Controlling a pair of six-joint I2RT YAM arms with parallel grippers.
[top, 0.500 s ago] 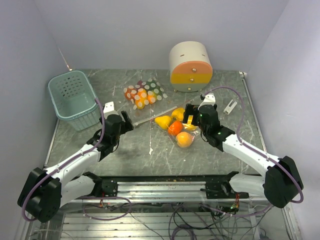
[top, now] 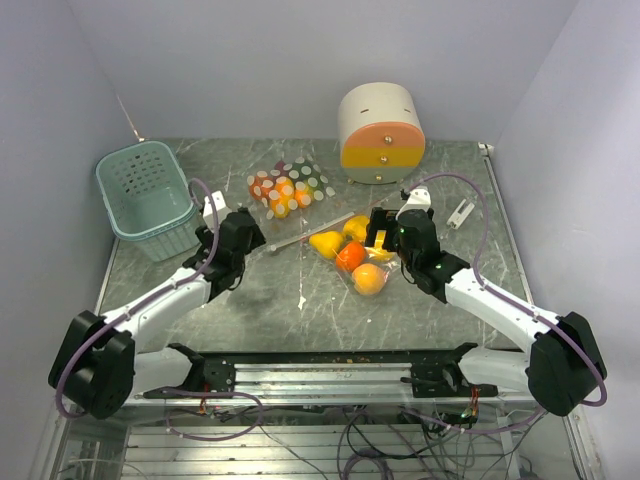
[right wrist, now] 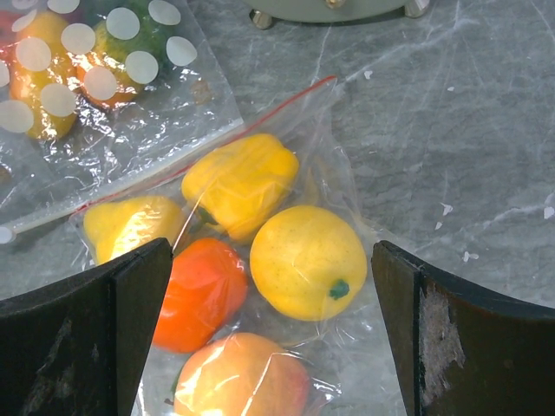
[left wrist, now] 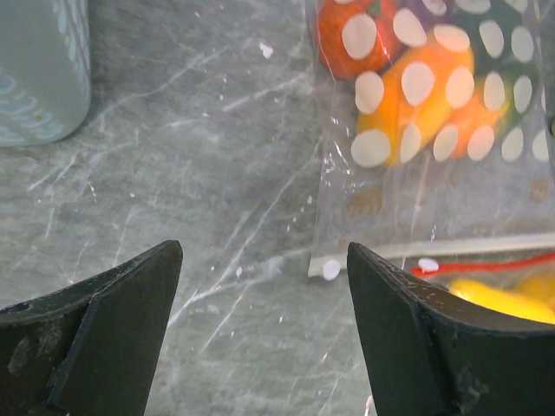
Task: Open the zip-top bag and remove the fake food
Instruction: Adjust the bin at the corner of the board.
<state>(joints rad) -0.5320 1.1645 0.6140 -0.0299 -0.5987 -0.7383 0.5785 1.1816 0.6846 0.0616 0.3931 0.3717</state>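
Partly veiled by zip-top bag [right wrist: 325, 165]: fake food [right wrist: 308, 260]; left jaws spread; right jaws spread.

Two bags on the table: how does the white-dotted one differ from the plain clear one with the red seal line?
The white-dotted plastic bag is printed with dots; the plain clear plastic bag shows only a red seal line. The dotted bag lies farther back; the clear bag lies nearer, under the right tool. Both hold glossy plastic fruit.

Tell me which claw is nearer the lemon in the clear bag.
Right. The right claw hangs open directly above the lemon, a finger on each side. The left claw is left of the bag, by its zipper end.
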